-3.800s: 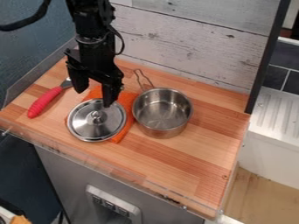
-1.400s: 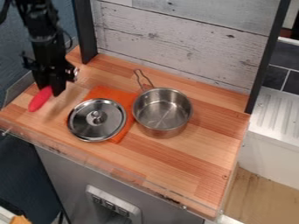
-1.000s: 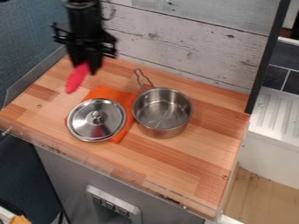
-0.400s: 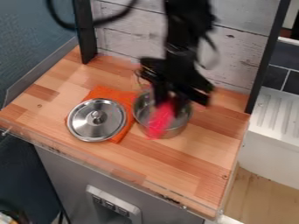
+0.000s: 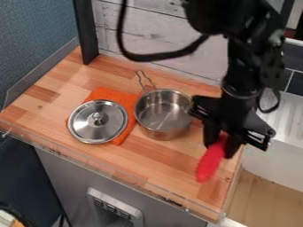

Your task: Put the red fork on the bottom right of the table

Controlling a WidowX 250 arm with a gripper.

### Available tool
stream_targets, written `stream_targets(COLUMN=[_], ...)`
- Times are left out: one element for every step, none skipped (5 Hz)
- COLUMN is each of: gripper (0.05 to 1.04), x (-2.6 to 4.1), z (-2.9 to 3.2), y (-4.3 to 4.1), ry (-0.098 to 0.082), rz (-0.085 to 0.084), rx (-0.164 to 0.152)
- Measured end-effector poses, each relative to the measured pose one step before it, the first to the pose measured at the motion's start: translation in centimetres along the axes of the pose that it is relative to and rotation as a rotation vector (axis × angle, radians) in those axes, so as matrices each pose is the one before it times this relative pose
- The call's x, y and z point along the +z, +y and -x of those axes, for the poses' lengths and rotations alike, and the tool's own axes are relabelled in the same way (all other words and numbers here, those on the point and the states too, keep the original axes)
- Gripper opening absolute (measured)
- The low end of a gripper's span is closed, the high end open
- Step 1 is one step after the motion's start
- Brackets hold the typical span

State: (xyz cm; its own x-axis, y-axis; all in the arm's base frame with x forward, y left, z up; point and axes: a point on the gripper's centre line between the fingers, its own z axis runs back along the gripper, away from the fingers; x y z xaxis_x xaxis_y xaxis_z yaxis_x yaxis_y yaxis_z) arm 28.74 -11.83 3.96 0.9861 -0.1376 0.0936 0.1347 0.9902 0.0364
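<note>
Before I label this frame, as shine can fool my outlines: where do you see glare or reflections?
In the camera view, the lid carries bright highlights and darker reflections; the pot shows pale streaks inside and wood-coloured tones outside; the red handle shows no obvious glare.

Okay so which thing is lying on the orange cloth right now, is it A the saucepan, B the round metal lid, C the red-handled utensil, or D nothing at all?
B: the round metal lid lies on the orange cloth, with the cloth's edges showing out from beneath it.
</note>
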Motion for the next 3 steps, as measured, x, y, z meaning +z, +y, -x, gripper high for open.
stream_targets(gripper=[0.351, 0.352, 0.352], x=[-2.693, -1.041, -0.466], z=[0.085, -0.017, 0.593], y=[-0.405, 0.630, 0.850], ry=[0.0416, 0.0059, -0.0148], rz=[0.0355, -0.0030, -0.0150], rx=[-0.0364, 0.0213, 0.0171])
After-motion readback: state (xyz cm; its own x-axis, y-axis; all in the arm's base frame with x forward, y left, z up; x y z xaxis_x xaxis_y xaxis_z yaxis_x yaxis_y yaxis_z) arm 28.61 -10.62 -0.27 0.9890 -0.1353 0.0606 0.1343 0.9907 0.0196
